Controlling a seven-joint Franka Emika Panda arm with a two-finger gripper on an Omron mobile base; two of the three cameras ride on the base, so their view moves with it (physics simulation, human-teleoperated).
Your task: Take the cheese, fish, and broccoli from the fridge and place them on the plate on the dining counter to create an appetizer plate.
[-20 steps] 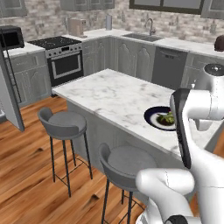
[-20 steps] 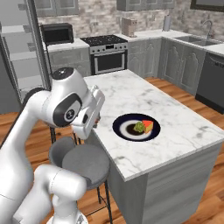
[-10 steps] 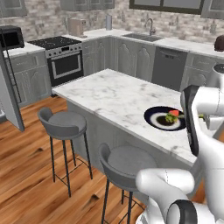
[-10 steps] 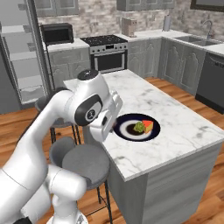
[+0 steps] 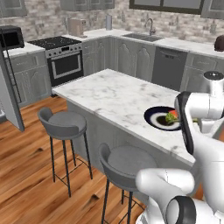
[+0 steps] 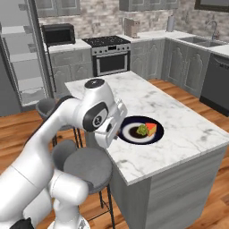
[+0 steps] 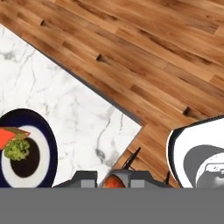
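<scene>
Hand view puts a small rounded orange-tinged thing between the two dark tips of the gripper (image 7: 114, 177) – most likely the fish (image 7: 113, 182), though only its top edge shows above the bottom of the picture, so I would not swear to it. The jaws stand nearly closed on it, with just that sliver of body between them.

If it is the fish, it is a light, slender thing and probably a bit slick; a pinch across the middle of its body suits it better than one near an end, where it could pivot or slide out.

The plate (image 6: 138, 142) lies on the dining counter (image 6: 179, 129), close to the counter's near corner, and the hand hangs off to one side of the plate, over the counter edge and the wooden floor (image 7: 166, 57). On the plate, the broccoli (image 6: 142, 129) and the cheese (image 6: 152, 129) sit touching each other, the broccoli partly over the dark centre, leaving the rest of it and the near side of the plate bare – the obvious place for a third piece.

Nothing stands on the marble beside the plate. Below the counter edge nearest the plate are two grey stools (image 6: 87, 166), low enough to be no obstacle. Well beyond the plate, the fridge (image 6: 22, 58) stands open, its pale shelves showing.
</scene>
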